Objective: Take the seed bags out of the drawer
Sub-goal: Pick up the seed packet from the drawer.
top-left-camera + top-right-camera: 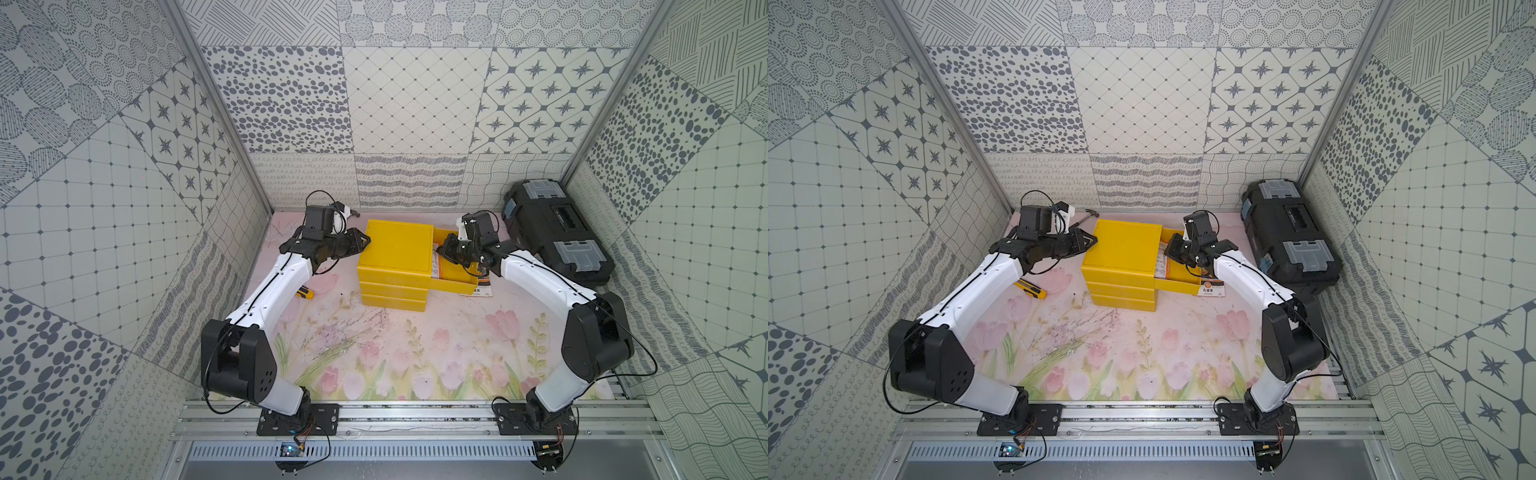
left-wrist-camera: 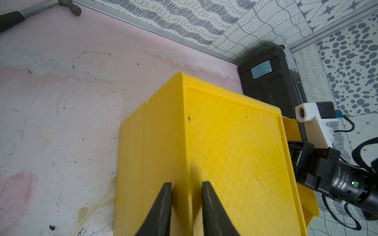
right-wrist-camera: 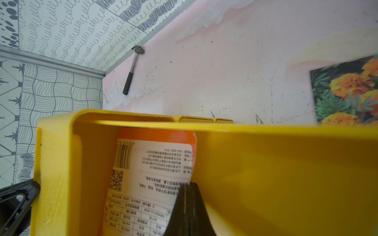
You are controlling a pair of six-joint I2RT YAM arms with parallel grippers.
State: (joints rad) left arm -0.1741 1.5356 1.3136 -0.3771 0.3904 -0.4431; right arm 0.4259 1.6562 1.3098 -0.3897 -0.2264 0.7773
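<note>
A yellow drawer cabinet (image 1: pixel 395 249) (image 1: pixel 1125 245) (image 2: pixel 235 153) stands at the back middle, its top drawer (image 1: pixel 453 284) (image 1: pixel 1177 286) (image 3: pixel 286 173) pulled out to the right. Inside lies a seed bag (image 3: pixel 151 175) (image 1: pixel 436 266) (image 1: pixel 1163 268), white printed back up with an orange border. My right gripper (image 3: pixel 188 185) (image 1: pixel 442 253) (image 1: pixel 1169 249) reaches into the drawer and is shut on that bag's edge. Another seed bag (image 1: pixel 478 286) (image 1: pixel 1212 286) (image 3: pixel 347 90) lies on the table beside the drawer. My left gripper (image 2: pixel 187 183) (image 1: pixel 361 241) (image 1: pixel 1090 241) is open against the cabinet's upper left edge.
A black toolbox (image 1: pixel 557 232) (image 1: pixel 1287 232) (image 2: pixel 270 77) sits at the back right, close behind my right arm. A hammer (image 1: pixel 1084 218) (image 2: pixel 30 12) (image 3: pixel 131 73) lies by the back wall. A yellow utility knife (image 1: pixel 305 293) (image 1: pixel 1030 289) rests under my left forearm.
</note>
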